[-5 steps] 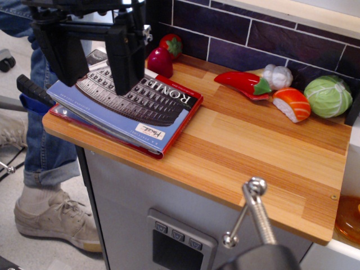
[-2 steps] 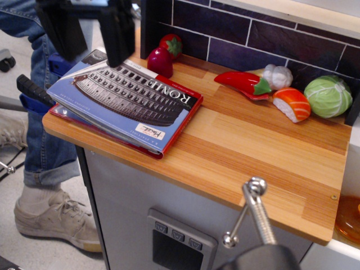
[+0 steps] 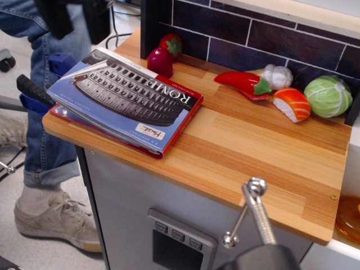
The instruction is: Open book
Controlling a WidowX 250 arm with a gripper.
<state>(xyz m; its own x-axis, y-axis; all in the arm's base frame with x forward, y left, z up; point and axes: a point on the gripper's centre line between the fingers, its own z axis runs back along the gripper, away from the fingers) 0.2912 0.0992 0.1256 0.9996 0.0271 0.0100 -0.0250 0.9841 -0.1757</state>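
Note:
The book (image 3: 125, 99) lies closed on the left end of the wooden counter (image 3: 247, 152). Its blue cover with the grey Colosseum photo and white "ROME" title faces up, the red edge runs along its right side, and a small white label (image 3: 149, 133) sits near its front corner. My gripper (image 3: 77, 21) hangs at the top left, above and behind the book's far left corner and well clear of it. Only the two black fingertips (image 3: 56, 19) show; they stand apart with nothing between them.
Toy foods stand along the tiled back wall: a red radish (image 3: 160, 61), a strawberry (image 3: 171, 44), a chili (image 3: 243, 83), garlic (image 3: 278, 76), salmon sushi (image 3: 292, 104) and a cabbage (image 3: 328, 95). A person's jeans leg (image 3: 39, 135) stands left of the counter. A metal handle (image 3: 253, 211) is in front.
My gripper has risen and moved left, from right over the book's cover to the top edge of the view. The book has not moved and stays closed.

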